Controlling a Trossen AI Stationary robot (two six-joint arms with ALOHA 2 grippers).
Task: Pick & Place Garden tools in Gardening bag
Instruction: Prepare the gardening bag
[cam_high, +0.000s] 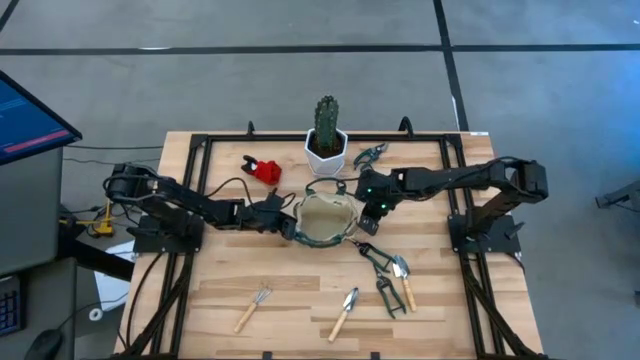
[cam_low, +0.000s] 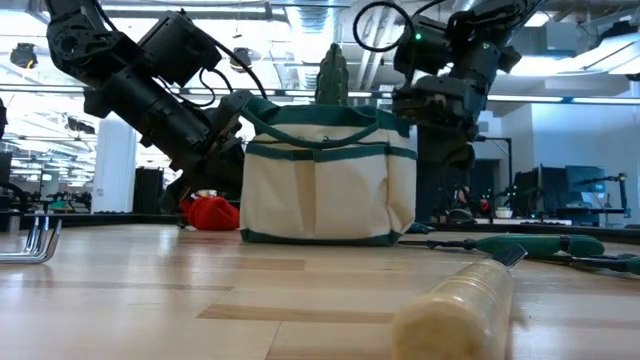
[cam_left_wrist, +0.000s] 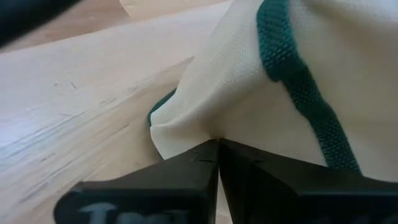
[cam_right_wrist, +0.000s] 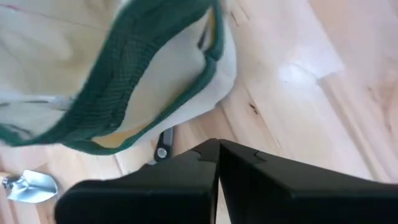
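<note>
The cream woven-fabric gardening bag, edged in ribbed green webbing, is standing mid-desk. The left tool is pinching its cloth, fingers together; the right tool is hovering closed at its opposite rim.

The left arm reaches in from the left of the high view, its tool near the frame's centre with both fingers pressed together. The right arm stretches in from the right, its tool just right of centre, fingers likewise closed.
</note>
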